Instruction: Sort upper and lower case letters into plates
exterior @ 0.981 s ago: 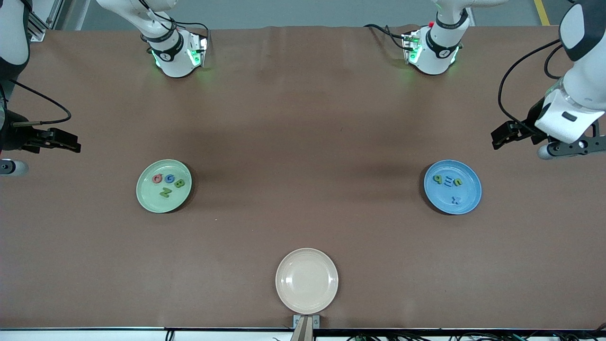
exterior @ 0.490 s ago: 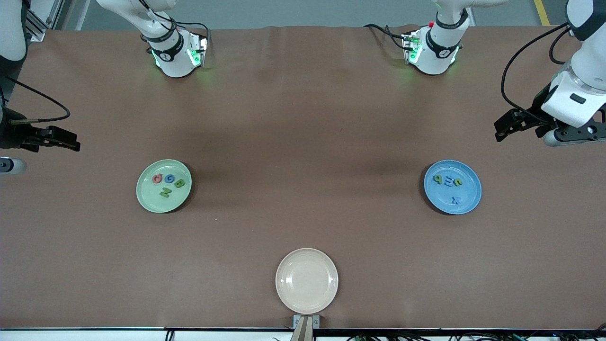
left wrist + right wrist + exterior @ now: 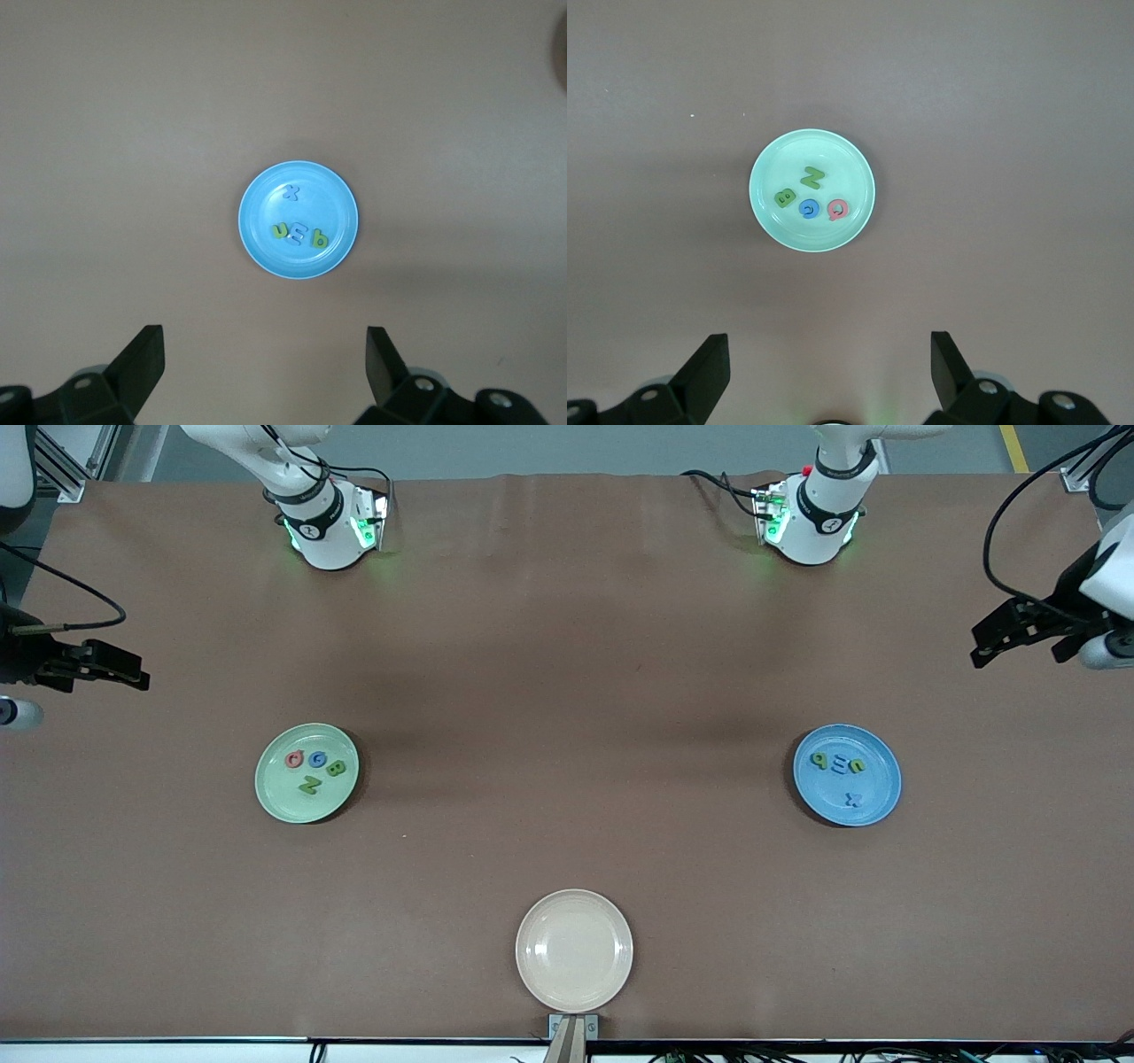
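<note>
The pale green plate (image 3: 276,793) holds the pink Q (image 3: 294,759), blue G (image 3: 316,759), green B (image 3: 336,768) and green N (image 3: 309,784). The blue plate (image 3: 877,797) holds the green b (image 3: 820,760), blue m (image 3: 838,763), green n (image 3: 858,765) and blue x (image 3: 853,799). My left gripper (image 3: 266,354) is open and empty, high in the air, with the blue plate (image 3: 335,197) below it. My right gripper (image 3: 830,354) is open and empty, high in the air, with the green plate (image 3: 772,168) below it.
An empty cream-beige plate (image 3: 574,950) sits at the table edge nearest the front camera, midway between the two arms' ends. The brown table (image 3: 567,691) lies bare between the plates. Both arms' hands show only at the side edges of the front view.
The left arm's hand has risen and drawn away from the blue plate toward its end of the table. The right arm's hand has shifted slightly the same way at its end. The letters have not moved.
</note>
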Tool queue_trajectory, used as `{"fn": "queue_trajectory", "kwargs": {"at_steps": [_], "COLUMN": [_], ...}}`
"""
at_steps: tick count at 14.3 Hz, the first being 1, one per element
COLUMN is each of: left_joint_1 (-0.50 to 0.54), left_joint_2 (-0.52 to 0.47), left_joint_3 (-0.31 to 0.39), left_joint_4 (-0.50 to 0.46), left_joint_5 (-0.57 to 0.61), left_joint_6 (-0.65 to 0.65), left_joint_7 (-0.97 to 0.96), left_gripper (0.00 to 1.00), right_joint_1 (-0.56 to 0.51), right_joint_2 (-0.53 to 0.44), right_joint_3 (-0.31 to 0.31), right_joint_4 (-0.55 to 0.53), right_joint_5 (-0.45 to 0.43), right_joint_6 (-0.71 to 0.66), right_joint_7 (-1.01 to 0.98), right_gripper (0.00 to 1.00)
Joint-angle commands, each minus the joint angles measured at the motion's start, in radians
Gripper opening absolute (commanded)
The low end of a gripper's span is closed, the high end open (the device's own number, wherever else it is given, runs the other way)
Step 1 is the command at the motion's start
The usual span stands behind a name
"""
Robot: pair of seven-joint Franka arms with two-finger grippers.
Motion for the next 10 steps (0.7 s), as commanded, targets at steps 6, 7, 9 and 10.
{"fn": "queue_trajectory", "kwargs": {"at_steps": [6, 7, 9, 10], "left_joint_1": [0.035, 0.039, 0.071, 0.096], "left_joint_2": [0.000, 0.000, 0.003, 0.009], "left_joint_3": [0.021, 0.019, -0.023, -0.050], "left_joint_4": [0.058, 0.058, 0.059, 0.059], "left_joint_5": [-0.037, -0.038, -0.040, -0.047], "left_joint_6": [-0.082, -0.082, -0.082, -0.081], "left_joint_7": [0.072, 0.072, 0.069, 0.069], "left_gripper": [1.00, 1.00, 1.00, 1.00], "right_joint_1": [-0.013, -0.013, -0.013, -0.014], "right_joint_2": [-0.148, -0.157, -0.196, -0.209], "right_joint_3": [0.002, 0.002, 0.002, 0.002], "right_joint_4": [-0.148, -0.160, -0.198, -0.211], "right_joint_5": [0.006, 0.006, 0.005, 0.004], "right_joint_6": [0.056, 0.057, 0.076, 0.080], "right_joint_7": [-0.017, -0.017, -0.019, -0.019], "right_gripper": [1.00, 1.00, 1.00, 1.00]}}
